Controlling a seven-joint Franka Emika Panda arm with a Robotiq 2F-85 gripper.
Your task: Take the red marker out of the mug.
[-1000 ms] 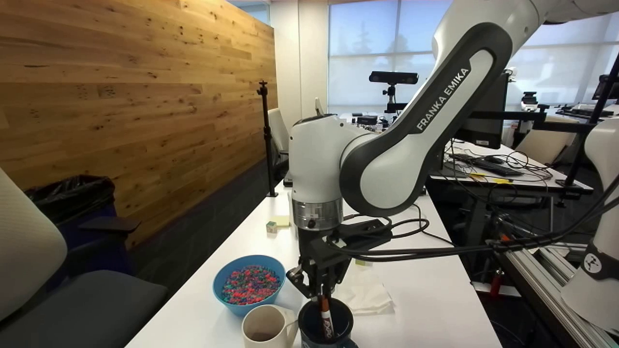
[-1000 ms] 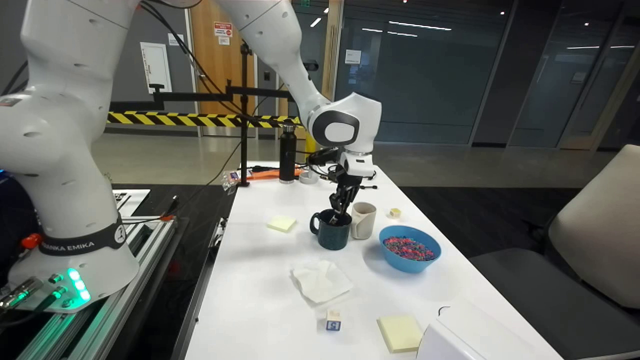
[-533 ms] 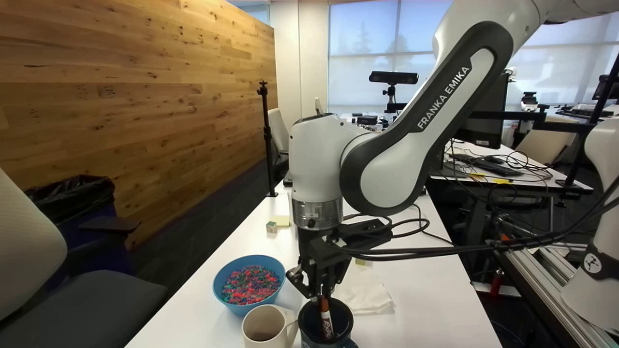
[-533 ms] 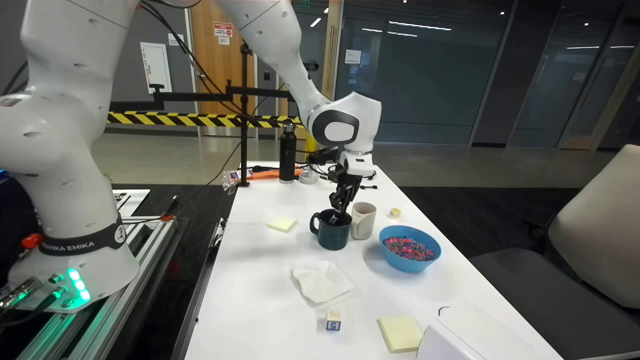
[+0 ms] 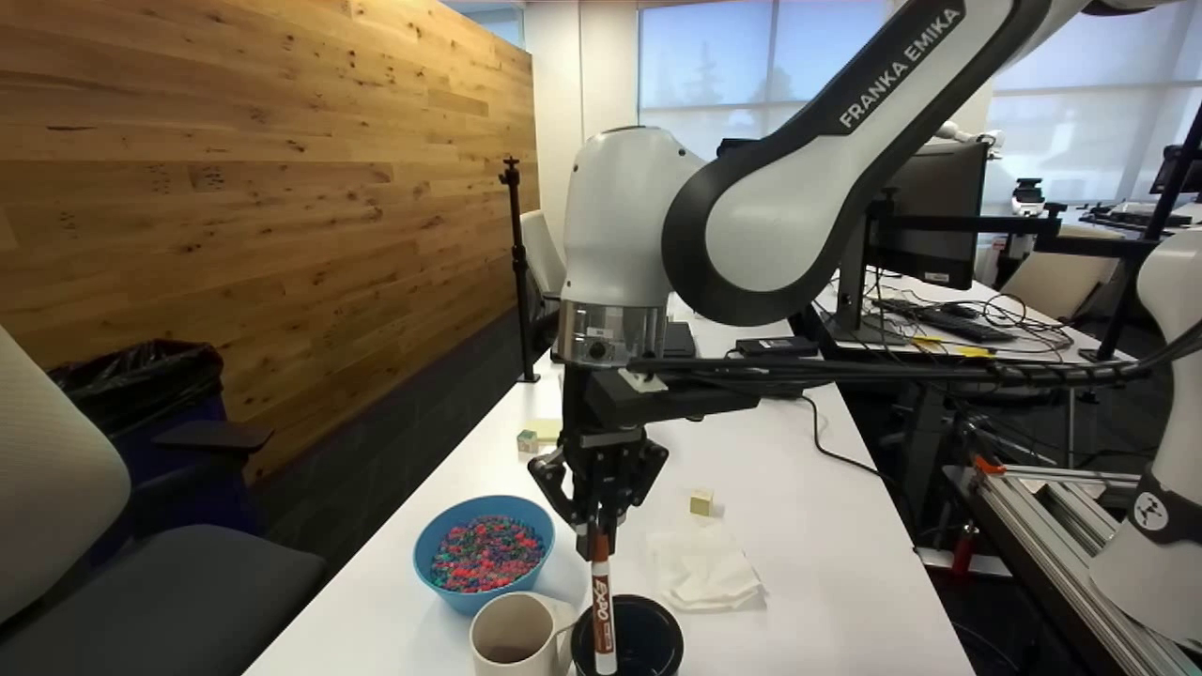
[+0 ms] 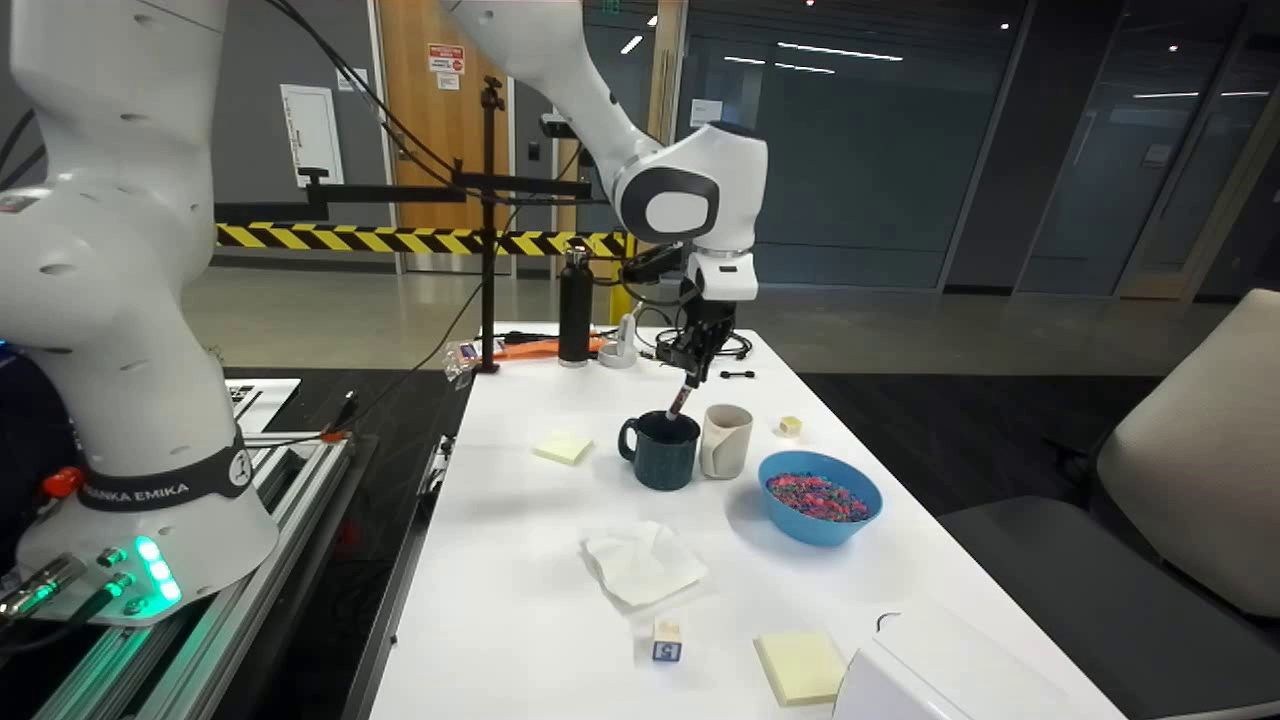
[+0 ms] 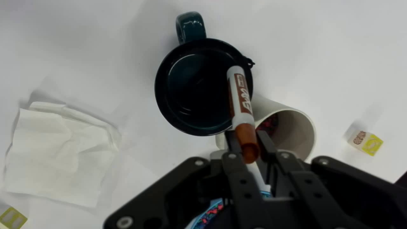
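Note:
The red marker point(image 5: 603, 610) has an orange-brown cap and a white body with a brown EXPO label. My gripper point(image 5: 599, 545) is shut on its cap end, seen also in the wrist view point(image 7: 247, 140). The marker hangs nearly upright, slightly tilted, below the fingers. The dark navy-green mug point(image 6: 662, 455) stands upright below. In the wrist view the marker point(image 7: 240, 95) lies across the right side of the mug's opening point(image 7: 194, 92). In an exterior view the marker's lower end point(image 6: 679, 402) is around rim height. I cannot tell whether it fully clears the rim.
A white cup point(image 6: 726, 445) stands close beside the mug. A blue bowl point(image 6: 815, 525) with speckled contents is near the cup. A crumpled tissue point(image 6: 645, 565), a letter block point(image 6: 667, 640), and sticky-note pads point(image 6: 800, 668) lie on the table. A black bottle point(image 6: 575, 310) and pole point(image 6: 488, 230) stand at the back.
My gripper has risen with the marker in it, pulling most or all of the marker up out of the mug. The mug has shifted very slightly.

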